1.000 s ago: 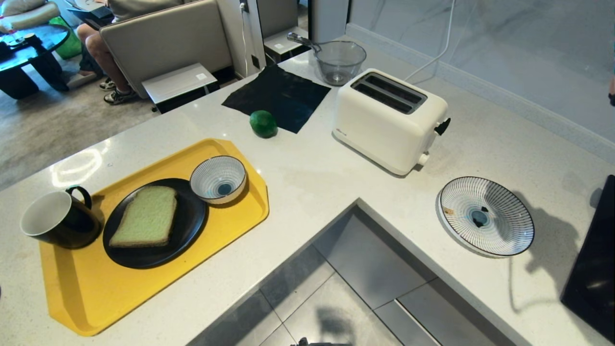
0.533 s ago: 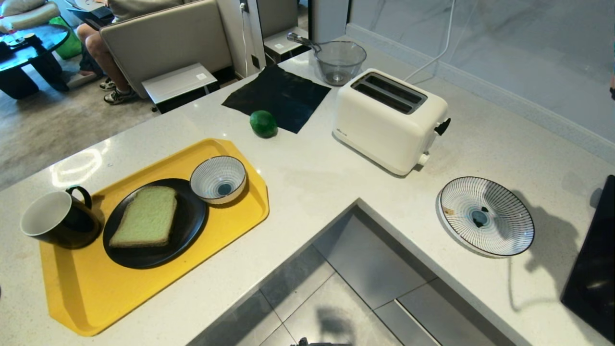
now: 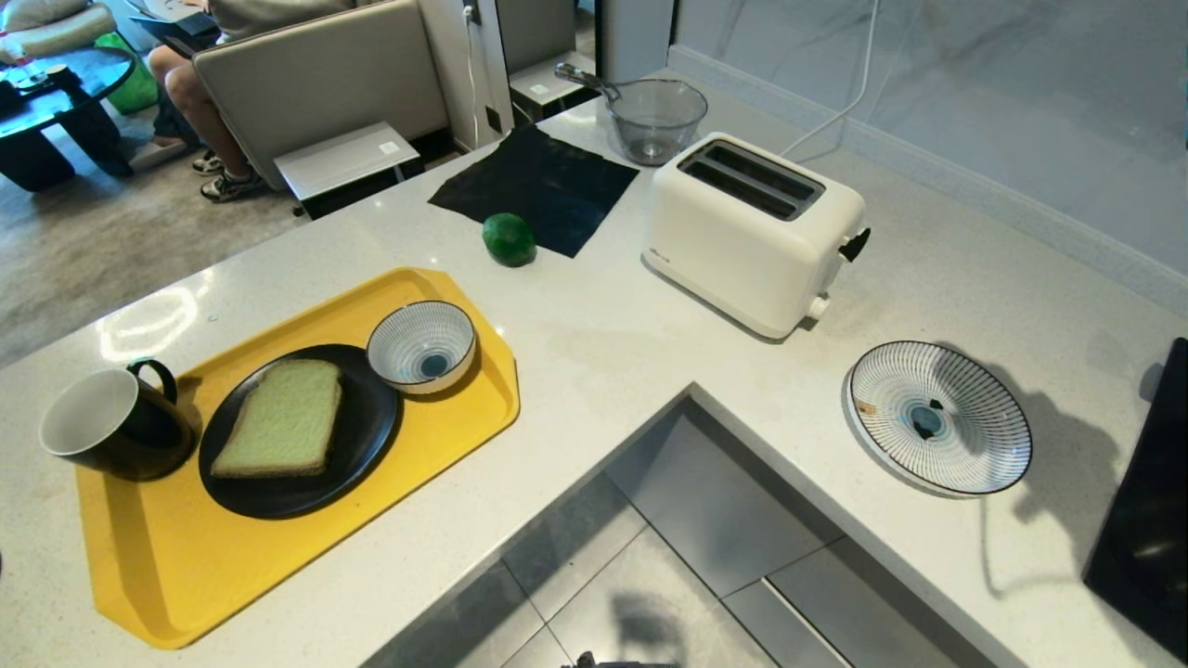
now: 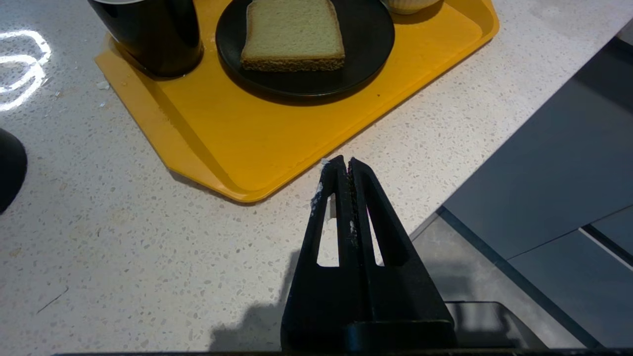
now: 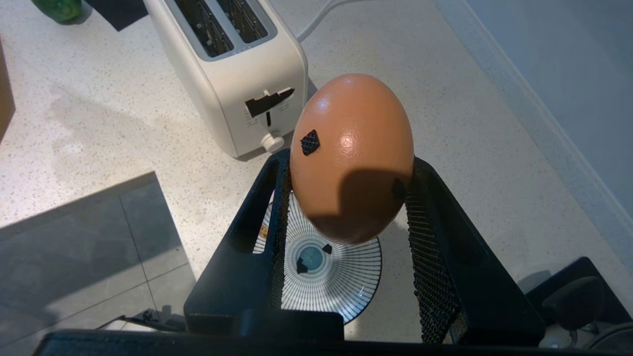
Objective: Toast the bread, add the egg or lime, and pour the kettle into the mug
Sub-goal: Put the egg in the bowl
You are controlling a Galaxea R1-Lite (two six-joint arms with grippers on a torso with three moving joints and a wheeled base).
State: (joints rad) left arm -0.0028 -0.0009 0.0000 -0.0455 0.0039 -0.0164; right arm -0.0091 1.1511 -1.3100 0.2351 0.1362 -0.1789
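Note:
The pale green bread (image 3: 278, 417) lies on a black plate (image 3: 367, 436) on the yellow tray (image 3: 232, 557), and the left wrist view shows the same bread (image 4: 292, 34). The black mug (image 3: 111, 422) stands at the tray's left end. The lime (image 3: 509, 238) rests on the counter by a black cloth. My right gripper (image 5: 350, 168) is shut on the egg (image 5: 351, 123), which bears a small black spot, above a striped plate (image 5: 321, 282). My left gripper (image 4: 344, 165) is shut and empty over the counter, near the tray's corner. The kettle is mostly out of view. Neither arm shows in the head view.
A white toaster (image 3: 754, 232) stands mid-counter with both slots empty. A small striped bowl (image 3: 422, 345) sits on the tray and a glass pot (image 3: 654, 116) stands at the back. The counter has an inner corner (image 3: 689, 397). A black slab (image 3: 1146, 520) is at the right. A person (image 3: 200, 93) sits behind.

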